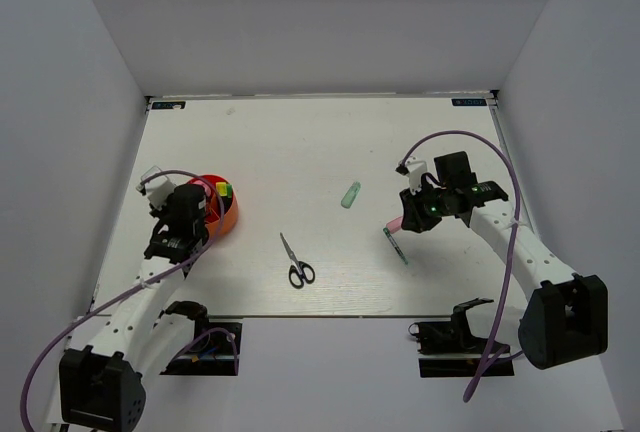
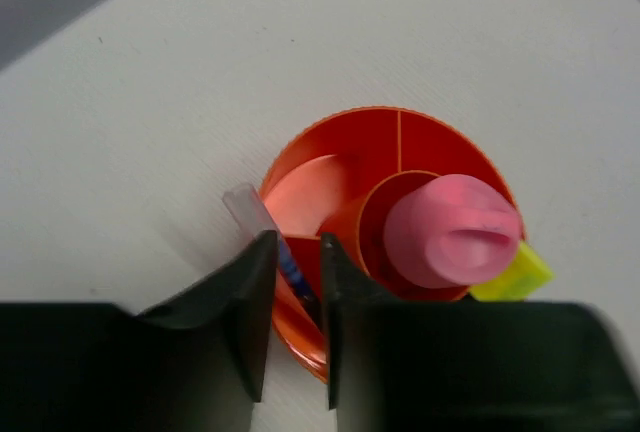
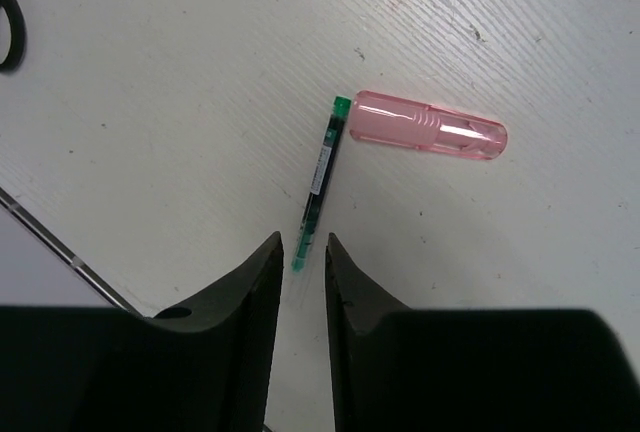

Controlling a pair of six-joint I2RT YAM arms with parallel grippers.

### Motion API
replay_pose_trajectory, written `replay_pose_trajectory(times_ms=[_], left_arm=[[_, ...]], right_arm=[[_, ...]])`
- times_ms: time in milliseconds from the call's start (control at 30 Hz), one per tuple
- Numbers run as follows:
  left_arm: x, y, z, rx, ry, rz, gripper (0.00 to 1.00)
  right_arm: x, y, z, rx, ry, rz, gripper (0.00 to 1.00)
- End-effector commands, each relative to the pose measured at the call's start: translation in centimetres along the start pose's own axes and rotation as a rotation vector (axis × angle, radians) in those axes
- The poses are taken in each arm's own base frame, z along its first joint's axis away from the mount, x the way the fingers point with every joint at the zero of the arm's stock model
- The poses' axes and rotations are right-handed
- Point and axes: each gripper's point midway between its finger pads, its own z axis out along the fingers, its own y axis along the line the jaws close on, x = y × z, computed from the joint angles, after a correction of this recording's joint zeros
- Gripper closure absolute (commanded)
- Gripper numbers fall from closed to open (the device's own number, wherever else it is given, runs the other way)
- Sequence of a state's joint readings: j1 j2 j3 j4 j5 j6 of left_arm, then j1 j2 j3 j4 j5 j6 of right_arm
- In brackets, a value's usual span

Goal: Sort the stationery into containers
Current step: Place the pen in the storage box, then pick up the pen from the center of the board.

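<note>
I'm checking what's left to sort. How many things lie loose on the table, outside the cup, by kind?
Scissors: 1
Highlighters: 2, the pale green highlighter and the pink highlighter
Green-capped marker: 1
Total: 4

The cup (image 1: 230,217) is being kept at the left side of the table (image 1: 300,142), with a highlighter (image 2: 450,232) being held upright in its middle compartment and a pen (image 2: 250,210) being propped on its rim. The scissors (image 1: 296,262) are being left near the front, centrally. Behind them, to the right, a second highlighter (image 1: 350,194) is being left alone. Further right, a marker (image 3: 318,177) is being flanked at its far end by a third highlighter (image 3: 430,124), just beside it.
</note>
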State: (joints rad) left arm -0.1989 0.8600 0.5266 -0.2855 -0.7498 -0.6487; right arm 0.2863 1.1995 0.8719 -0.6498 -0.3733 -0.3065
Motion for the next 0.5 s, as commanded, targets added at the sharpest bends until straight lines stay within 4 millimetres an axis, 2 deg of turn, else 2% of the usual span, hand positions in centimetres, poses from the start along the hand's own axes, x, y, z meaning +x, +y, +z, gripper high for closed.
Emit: replay_pose_trajectory(times_ms=[0, 67, 100, 133, 167, 200, 233, 300, 333, 467], left_arm=[[-2.1, -1.3, -1.9, 0.077, -0.002, -0.032, 0.69], [-1.8, -1.4, -3.2, 0.126, 0.040, -0.013, 0.86], [-2.7, -2.7, -4.3, 0.195, 0.051, -0.031, 0.91], [-1.9, -3.4, -5.0, 0.262, 0.101, -0.005, 0.94], [-2.1, -4.0, -5.8, 0.319, 0.112, 0.011, 0.94], [-1.5, -5.1, -6.9, 0.404, 0.158, 0.021, 0.89], [-1.3, -6.3, -8.3, 0.494, 0.204, 0.034, 0.74], [-0.2, -6.1, -9.3, 0.524, 0.278, 0.093, 0.57], [0.2, -6.6, -10.7, 0.583, 0.338, 0.115, 0.47], [2.3, -5.4, -12.3, 0.642, 0.430, 0.238, 0.32]], right_arm=[[0.0, -0.9, -0.1, 0.047, 0.009, -0.014, 0.74], [0.1, -1.5, 0.0, 0.076, 0.023, -0.012, 0.79], [0.3, -1.4, 0.0, 0.076, 0.035, -0.011, 0.81], [0.6, -1.4, 0.0, 0.073, 0.052, -0.005, 0.81], [0.9, -1.5, 0.4, 0.069, 0.077, -0.006, 0.81], [0.9, -1.6, 0.4, 0.077, 0.090, 0.002, 0.81], [1.3, -1.4, 0.8, 0.067, 0.123, -0.005, 0.81], [2.0, -1.8, 1.3, 0.077, 0.176, 0.013, 0.76], [2.3, -1.6, 1.5, 0.070, 0.193, 0.011, 0.73], [2.7, -0.9, 2.7, 0.053, 0.254, -0.008, 0.62]])
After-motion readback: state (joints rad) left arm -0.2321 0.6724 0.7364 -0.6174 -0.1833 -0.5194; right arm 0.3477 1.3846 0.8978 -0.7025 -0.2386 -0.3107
